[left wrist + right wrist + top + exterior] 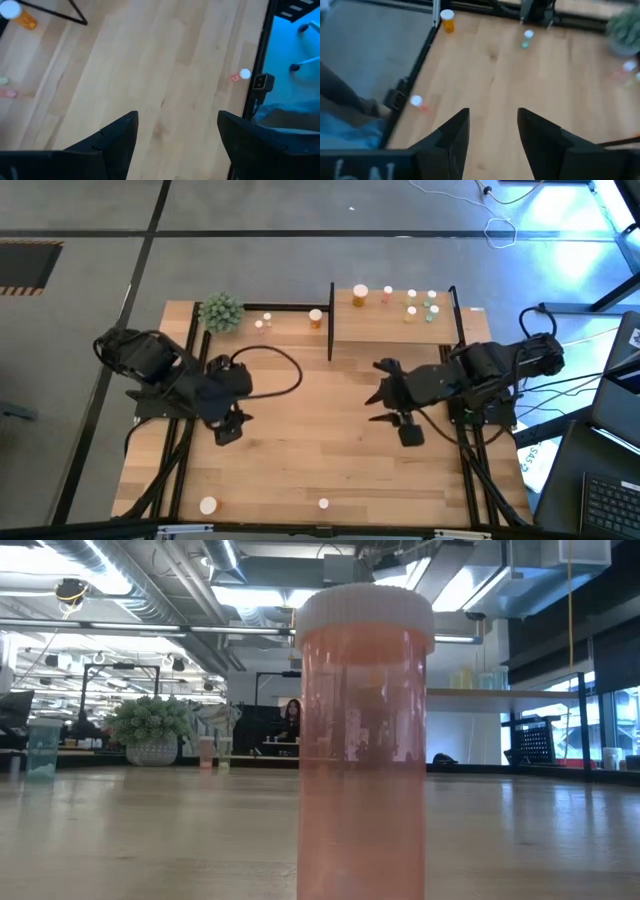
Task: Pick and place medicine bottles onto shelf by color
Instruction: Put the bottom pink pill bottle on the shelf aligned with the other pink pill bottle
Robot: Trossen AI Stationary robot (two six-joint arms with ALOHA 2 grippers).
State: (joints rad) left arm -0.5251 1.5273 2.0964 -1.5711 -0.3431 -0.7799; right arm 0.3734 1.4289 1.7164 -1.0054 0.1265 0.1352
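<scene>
Overall: both dark arms hung over the middle of the large light-wood tabletop, nothing held.
Left gripper: over the left half, fingers spread wide, bare wood between them in the left wrist view.
Right gripper: over the right half, fingers parted, empty.
Shelf: small light-wood board with thin black posts sat at the far right edge, carrying several tiny pale-capped bottles, one orange.
Far edge: an orange bottle stood just left of the shelf post; a fuzzy green plant ball stood in the far left corner.
Near edge: one pale-capped orange bottle and one pink-red bottle stood close to the rim, well apart.
Open room: the central tabletop between the arms lay bare.
</scene>
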